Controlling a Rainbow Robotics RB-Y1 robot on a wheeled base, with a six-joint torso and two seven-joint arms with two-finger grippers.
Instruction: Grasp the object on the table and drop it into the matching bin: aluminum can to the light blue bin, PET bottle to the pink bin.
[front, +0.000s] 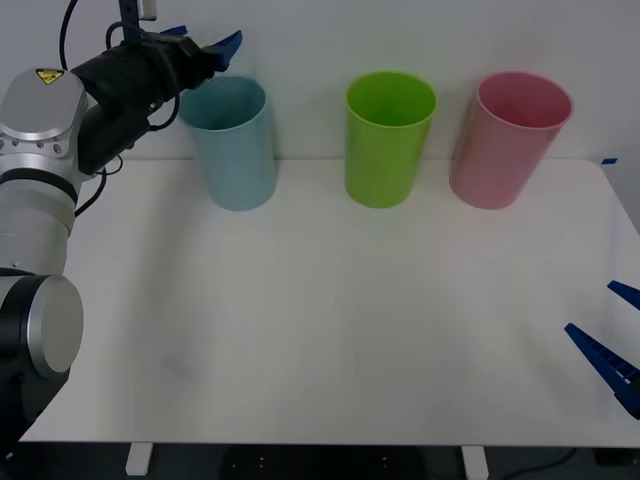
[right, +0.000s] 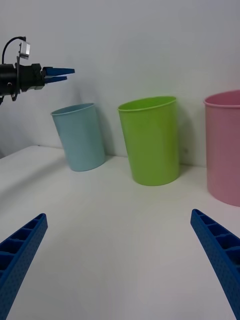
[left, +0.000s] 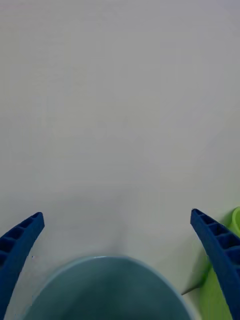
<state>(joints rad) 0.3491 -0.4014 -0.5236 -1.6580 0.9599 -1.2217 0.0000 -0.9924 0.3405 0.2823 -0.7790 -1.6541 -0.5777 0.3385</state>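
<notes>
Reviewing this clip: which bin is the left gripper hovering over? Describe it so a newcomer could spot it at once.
On the white table, three tall round bins stand in a row along the far edge by the wall. It is the light blue bin at the robot's left end, under the open left gripper. Its neighbours are the lime green bin and the pink bin.

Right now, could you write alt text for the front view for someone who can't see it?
The robot's left claw hangs open above the light blue bin, one of three bins at the back of a white table, with a lime green bin and a pink bin. The right claw waits open at the table's right edge.
</notes>
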